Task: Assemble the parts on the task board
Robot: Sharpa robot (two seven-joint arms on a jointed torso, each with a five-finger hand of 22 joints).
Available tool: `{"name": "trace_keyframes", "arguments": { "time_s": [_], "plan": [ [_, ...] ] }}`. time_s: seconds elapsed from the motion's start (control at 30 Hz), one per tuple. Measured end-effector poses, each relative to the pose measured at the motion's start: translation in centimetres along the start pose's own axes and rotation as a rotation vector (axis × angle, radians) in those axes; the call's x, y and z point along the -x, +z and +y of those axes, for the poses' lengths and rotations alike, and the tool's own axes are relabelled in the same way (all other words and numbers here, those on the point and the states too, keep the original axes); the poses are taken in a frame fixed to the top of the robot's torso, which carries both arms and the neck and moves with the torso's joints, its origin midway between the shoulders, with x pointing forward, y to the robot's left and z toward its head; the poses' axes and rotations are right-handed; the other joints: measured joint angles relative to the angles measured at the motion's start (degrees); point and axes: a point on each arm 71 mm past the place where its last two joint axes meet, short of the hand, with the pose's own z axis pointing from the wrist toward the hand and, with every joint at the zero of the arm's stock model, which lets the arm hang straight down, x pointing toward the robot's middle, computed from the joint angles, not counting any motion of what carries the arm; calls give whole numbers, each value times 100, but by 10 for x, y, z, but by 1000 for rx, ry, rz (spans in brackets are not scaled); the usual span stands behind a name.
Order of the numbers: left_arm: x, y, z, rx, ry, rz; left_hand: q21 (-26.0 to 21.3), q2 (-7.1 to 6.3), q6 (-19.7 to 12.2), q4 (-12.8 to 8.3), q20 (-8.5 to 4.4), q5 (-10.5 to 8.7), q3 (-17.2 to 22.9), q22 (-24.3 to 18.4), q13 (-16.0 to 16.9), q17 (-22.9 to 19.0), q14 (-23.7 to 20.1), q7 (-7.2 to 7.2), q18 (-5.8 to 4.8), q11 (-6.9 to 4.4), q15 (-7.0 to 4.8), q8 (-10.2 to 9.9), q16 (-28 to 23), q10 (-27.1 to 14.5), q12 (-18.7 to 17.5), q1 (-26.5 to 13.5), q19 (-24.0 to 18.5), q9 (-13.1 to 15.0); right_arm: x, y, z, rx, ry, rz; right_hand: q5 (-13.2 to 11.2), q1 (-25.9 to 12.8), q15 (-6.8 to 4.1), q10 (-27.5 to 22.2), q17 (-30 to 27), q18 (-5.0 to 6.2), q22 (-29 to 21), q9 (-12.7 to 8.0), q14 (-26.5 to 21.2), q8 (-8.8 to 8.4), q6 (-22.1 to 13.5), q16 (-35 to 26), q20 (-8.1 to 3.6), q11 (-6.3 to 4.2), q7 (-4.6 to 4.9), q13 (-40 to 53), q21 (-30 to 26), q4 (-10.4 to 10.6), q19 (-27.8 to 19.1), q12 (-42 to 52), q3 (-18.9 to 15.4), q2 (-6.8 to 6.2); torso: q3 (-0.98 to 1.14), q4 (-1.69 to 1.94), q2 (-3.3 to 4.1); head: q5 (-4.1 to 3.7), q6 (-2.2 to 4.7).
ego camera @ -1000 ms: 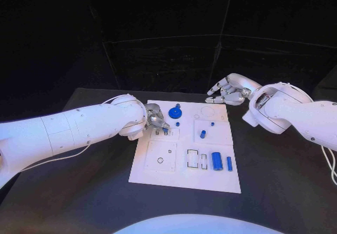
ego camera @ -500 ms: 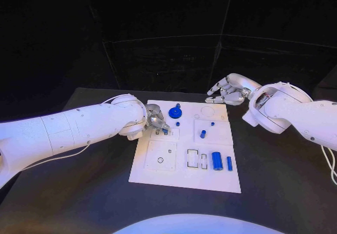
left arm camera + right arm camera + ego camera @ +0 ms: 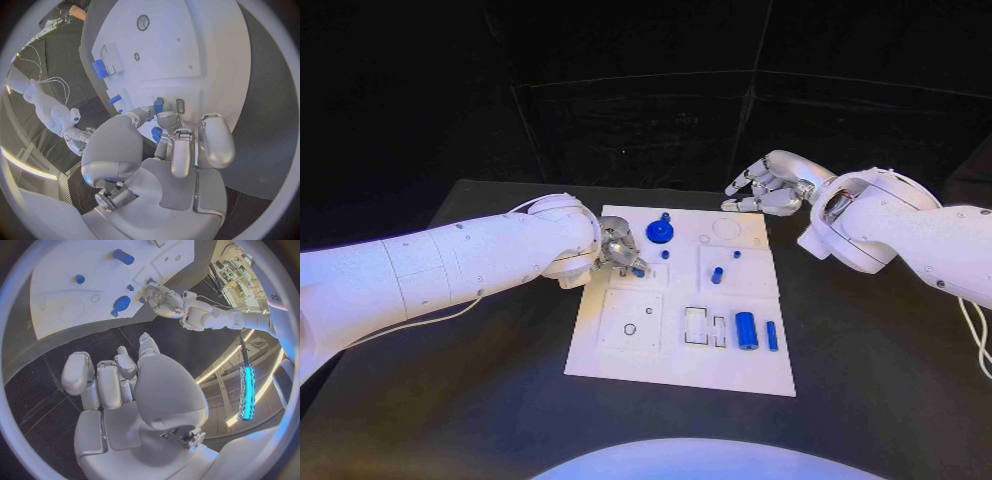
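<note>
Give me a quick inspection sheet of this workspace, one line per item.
Surface: black table, bare around the board.
Job's things: white task board mid-table; blue round part, blue cylinder and slim blue bar on it.
Clutter: nothing seen.
Robot hands: left robot hand on the board, pinching a small blue part; right robot hand beyond the board's far corner, fingers curled, holding nothing.
Cables: white cable beneath the left arm.
Surroundings: dark backdrop.
</note>
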Motion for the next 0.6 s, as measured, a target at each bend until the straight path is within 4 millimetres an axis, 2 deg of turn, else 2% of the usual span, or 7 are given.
{"name": "trace_keyframes", "arguments": {
  "time_s": [0.4, 0.6],
  "plan": [
    [0, 0, 0, 1, 6, 2, 0, 8, 3, 0, 0, -2, 0, 1, 1, 0, 0, -4, 0, -23, 0, 35, 0, 24, 0, 8, 0, 3, 0, 0, 0, -1, 0, 2, 0, 0, 0, 0, -13, 0, -9, 0, 0, 24, 0, 0, -21, 0, 0, 0, 0, 0, -21, 0, 0, 0, 0, -8, 0, 9, -7],
    [0, 2, 0, 4, 6, 1, 24, 7, 90, 16, 0, -7, 17, 33, 21, 0, 0, -90, 1, -64, 0, 69, 0, 65, 43, -75, 0, 6, 0, 0, 0, -1, 0, 2, 0, 0, 0, 0, -13, 0, -9, 0, 0, 24, 0, 1, -21, 0, 0, 0, 0, 0, -21, 0, 0, 0, 2, -9, 1, 5, -12]
  ]
}}
